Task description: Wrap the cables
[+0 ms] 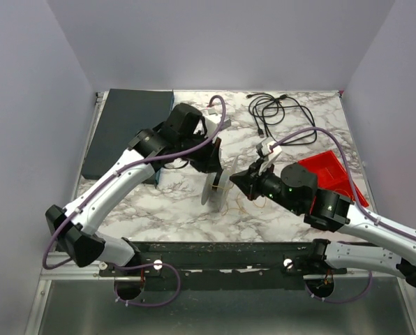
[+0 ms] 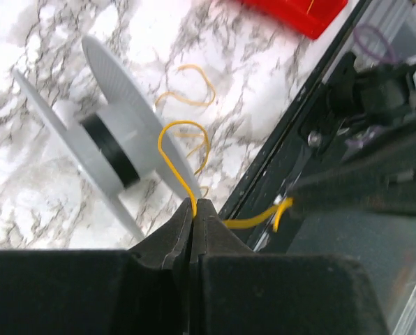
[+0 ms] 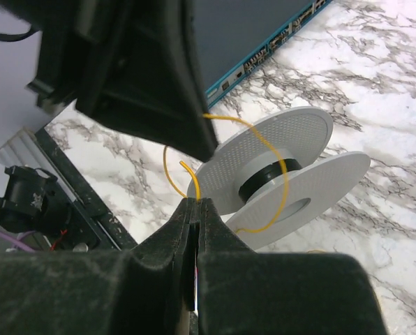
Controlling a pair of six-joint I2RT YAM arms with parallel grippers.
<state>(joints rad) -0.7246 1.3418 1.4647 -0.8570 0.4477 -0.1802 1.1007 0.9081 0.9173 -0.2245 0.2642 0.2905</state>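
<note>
Near the middle of the marble worktop (image 1: 292,223) I observe a white spool (image 1: 218,185) with a black core, standing on the edges of its two flanges, with both grippers meeting just beside it. On my left wrist feed, the left gripper (image 2: 196,209) has its jaws pressed together, pinching a strand of the cables (image 2: 169,139). That thin yellow wire arches up from the fingertips toward the near flange and also runs sideways to the right arm's tip. On the right wrist feed, the right gripper (image 3: 195,206) is likewise closed, nipping the wire, which loops across the front of the spool. Further loose yellow loops lie on the marble between the spool and the near edge. A black cord (image 1: 278,115) lies toward the far right corner, a red tray (image 1: 333,174) sits at the right edge, and a dark flat box (image 1: 128,132) occupies the far left corner.
</note>
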